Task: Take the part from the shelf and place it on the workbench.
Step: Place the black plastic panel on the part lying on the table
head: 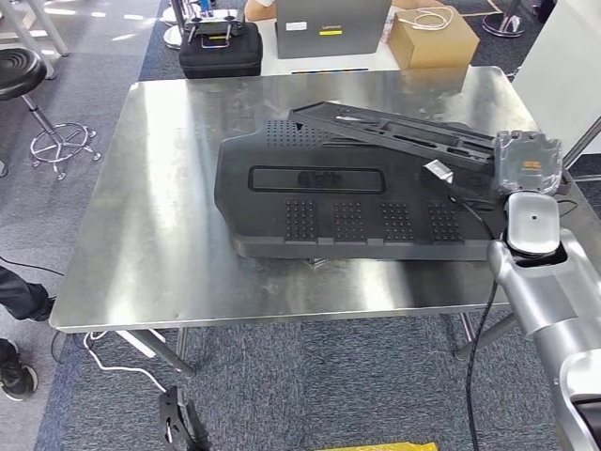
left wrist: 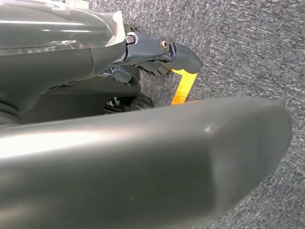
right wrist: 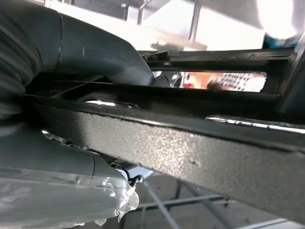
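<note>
A shiny metal surface (head: 156, 235) fills the middle of the head view. On it, right of centre, lies a large black plastic panel (head: 340, 202) with dotted grip patches and a long recessed slot. A long, narrow black plastic part (head: 397, 132) rests slantwise across the panel's upper right, its near end running to the right edge of the surface. There the robot's right hand (head: 528, 162), at the end of its silver arm in the lower right, grips that end. In the right wrist view the thick grey thumb (right wrist: 104, 55) lies over the part's rim and a finger (right wrist: 65, 162) curls beneath it, so the part (right wrist: 201, 152) is clamped between them.

The left hand (left wrist: 158, 50) hangs above grey carpet (left wrist: 251, 38) and a strip of yellow tape (left wrist: 184, 86), fingers curled in, holding nothing.

Across the upper frame sit a black case (head: 220, 47), a grey laptop (head: 331, 26) and a cardboard box (head: 434, 38). A stool (head: 32, 94) stands upper left.
</note>
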Tool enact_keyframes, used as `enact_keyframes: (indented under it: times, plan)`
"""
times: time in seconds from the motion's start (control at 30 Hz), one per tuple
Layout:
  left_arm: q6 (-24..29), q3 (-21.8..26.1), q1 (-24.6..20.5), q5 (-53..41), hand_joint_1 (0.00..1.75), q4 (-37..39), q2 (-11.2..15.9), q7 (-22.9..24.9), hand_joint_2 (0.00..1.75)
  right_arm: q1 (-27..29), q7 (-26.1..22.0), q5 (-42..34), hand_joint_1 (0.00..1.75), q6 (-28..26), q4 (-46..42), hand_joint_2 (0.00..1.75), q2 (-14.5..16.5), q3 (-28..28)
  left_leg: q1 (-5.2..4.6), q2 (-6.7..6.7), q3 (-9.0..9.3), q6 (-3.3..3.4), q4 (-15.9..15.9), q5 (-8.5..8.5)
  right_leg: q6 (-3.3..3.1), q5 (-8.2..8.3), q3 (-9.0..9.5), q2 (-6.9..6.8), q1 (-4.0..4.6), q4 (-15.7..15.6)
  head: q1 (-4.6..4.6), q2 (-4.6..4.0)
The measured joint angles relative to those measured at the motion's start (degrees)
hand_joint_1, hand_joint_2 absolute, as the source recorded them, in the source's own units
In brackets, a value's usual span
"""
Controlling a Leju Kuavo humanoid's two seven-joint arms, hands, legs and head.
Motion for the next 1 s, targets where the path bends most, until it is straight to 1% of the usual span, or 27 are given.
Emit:
enact_keyframes:
  times: [0.23,0.27,0.33,0.37,0.4,0.47,0.67,1.0]
  plan:
    - [-0.08,-0.01,0.00,0.00,0.00,0.00,-0.01,0.06,0.00,2.00,0.58,0.13,1.75,0.33,1.66,1.75,2.64,2.43,0.00,0.00,-0.01,0.00,0.00,0.00,0.00,0.00,0.00,-0.01,-0.01,0.00,0.00,0.00]
    - [-0.08,-0.01,0.01,0.00,0.00,0.00,-0.01,0.06,0.00,2.15,0.57,0.13,1.51,0.45,1.79,1.75,2.94,2.67,-0.01,0.00,-0.01,0.00,0.00,0.00,0.00,0.00,0.00,-0.01,-0.01,0.00,0.00,0.00]
    - [-0.08,-0.01,0.01,0.00,0.00,0.00,-0.01,0.06,0.00,2.41,0.35,0.13,0.75,0.71,1.92,1.75,3.48,3.11,-0.01,0.00,-0.01,0.00,0.00,0.00,0.00,0.00,0.00,0.00,-0.01,0.00,0.00,0.00]
    - [-0.08,-0.02,0.01,0.00,0.00,0.00,-0.01,0.06,0.00,2.53,0.11,0.13,0.32,0.83,1.96,1.75,3.73,3.28,-0.01,0.00,-0.01,0.00,0.00,0.00,0.00,0.00,0.00,0.00,-0.01,0.00,0.00,0.00]
    - [-0.07,-0.02,0.01,0.00,0.00,0.00,-0.01,0.06,0.00,2.64,-0.20,0.13,0.12,0.95,1.97,1.75,4.00,3.41,-0.01,0.00,-0.01,0.00,0.00,0.00,0.00,0.00,0.00,-0.01,-0.01,0.00,0.00,0.00]
    - [-0.01,-0.03,0.02,0.00,0.00,0.00,-0.01,0.06,0.00,2.85,-0.84,0.13,0.00,1.17,1.97,1.75,4.51,3.73,-0.01,0.00,-0.01,0.00,0.00,0.00,0.00,0.00,0.00,0.00,-0.01,0.00,-0.01,0.00]
    - [0.21,-0.03,0.04,0.00,0.00,0.00,-0.01,0.06,0.00,3.61,-1.75,0.13,0.00,1.42,1.90,1.75,5.54,4.67,-0.01,0.00,0.00,0.00,0.00,0.00,0.00,0.00,0.01,-0.01,-0.01,0.00,-0.01,0.00]
    - [0.57,-0.06,0.10,0.00,0.00,0.00,-0.01,0.03,0.00,4.32,-3.65,-0.93,0.00,0.71,0.99,1.75,5.67,5.19,-0.01,0.00,0.00,0.00,0.00,0.00,0.00,0.00,0.01,-0.01,-0.01,0.00,-0.01,0.00]
